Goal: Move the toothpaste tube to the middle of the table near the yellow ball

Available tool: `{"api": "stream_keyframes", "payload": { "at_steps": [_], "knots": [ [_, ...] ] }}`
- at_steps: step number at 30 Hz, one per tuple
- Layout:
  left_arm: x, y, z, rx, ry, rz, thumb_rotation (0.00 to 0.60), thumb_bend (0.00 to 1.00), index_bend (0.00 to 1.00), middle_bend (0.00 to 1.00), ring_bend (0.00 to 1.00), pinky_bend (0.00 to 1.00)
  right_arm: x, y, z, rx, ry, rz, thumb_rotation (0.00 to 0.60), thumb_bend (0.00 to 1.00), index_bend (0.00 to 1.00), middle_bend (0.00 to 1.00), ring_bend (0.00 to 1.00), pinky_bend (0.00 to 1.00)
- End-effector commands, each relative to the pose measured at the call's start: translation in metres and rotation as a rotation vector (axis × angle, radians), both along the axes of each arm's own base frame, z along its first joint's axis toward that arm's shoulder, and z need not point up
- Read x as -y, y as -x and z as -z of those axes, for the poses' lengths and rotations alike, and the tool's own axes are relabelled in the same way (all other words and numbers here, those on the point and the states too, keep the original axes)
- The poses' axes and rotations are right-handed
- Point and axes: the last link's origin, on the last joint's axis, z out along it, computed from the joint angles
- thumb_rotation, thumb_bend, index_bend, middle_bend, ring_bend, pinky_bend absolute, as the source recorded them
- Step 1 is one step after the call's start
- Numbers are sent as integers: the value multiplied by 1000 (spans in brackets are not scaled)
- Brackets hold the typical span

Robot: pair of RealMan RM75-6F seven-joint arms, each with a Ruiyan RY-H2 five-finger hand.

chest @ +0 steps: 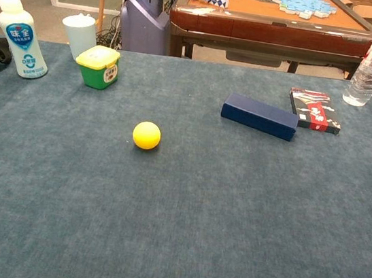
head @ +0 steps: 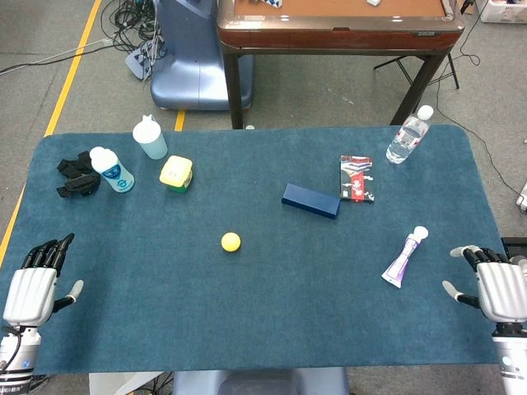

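We see the purple-and-white toothpaste tube (head: pixel 404 259) lying flat on the blue cloth-covered counter (head: pixel 272 313), toward its right side, white cap pointing away from the robot. It lies well apart from the small yellow ball (head: pixel 230 241), which sits near the counter's middle.

The right robot hand (head: pixel 494 284) hovers above the counter's right edge, near the tube but not touching it; its fingers are spread and it holds nothing. The left robot hand (head: pixel 34 284) hovers above the left edge, fingers extended and apart, also holding nothing.

Behind the ball we note a dark blue rectangular box (head: pixel 310 200) beside a black-and-red card pack (head: pixel 356 178), with a clear plastic water bottle (head: pixel 408 136) at the far right. At the far left stand a white drink bottle (head: pixel 111 169), a pale lidded cup (head: pixel 150 137), a yellow-green lidded tub (head: pixel 176 174) and a black strap-like object (head: pixel 77 174).
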Motion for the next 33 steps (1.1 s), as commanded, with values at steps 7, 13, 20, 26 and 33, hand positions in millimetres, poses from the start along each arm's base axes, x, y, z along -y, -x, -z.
{"api": "stream_keyframes", "payload": {
  "at_steps": [7, 13, 20, 26, 33],
  "knots": [
    [2, 0, 0, 3, 9, 2, 600, 256, 40, 167, 121, 125, 3, -1, -3, 5, -36, 8, 600, 212, 379, 395, 343, 403],
    [1, 1, 3, 18, 39, -13, 600, 257, 40, 166, 121, 125, 16, 2, -11, -34, -148, 85, 600, 212, 313, 394, 312, 362],
    [1, 3, 10, 43, 65, -25, 600, 256, 40, 163, 121, 125, 38, 14, -3, -43, -311, 223, 600, 212, 204, 337, 224, 310],
    [0, 4, 12, 46, 76, -31, 600, 256, 40, 159, 121, 125, 59, 24, 12, -63, -367, 254, 600, 212, 194, 333, 216, 309],
    [2, 6, 12, 50, 80, -43, 600, 256, 40, 157, 121, 125, 78, 31, 34, -60, -425, 273, 600, 212, 182, 332, 216, 309]
  ]
}}
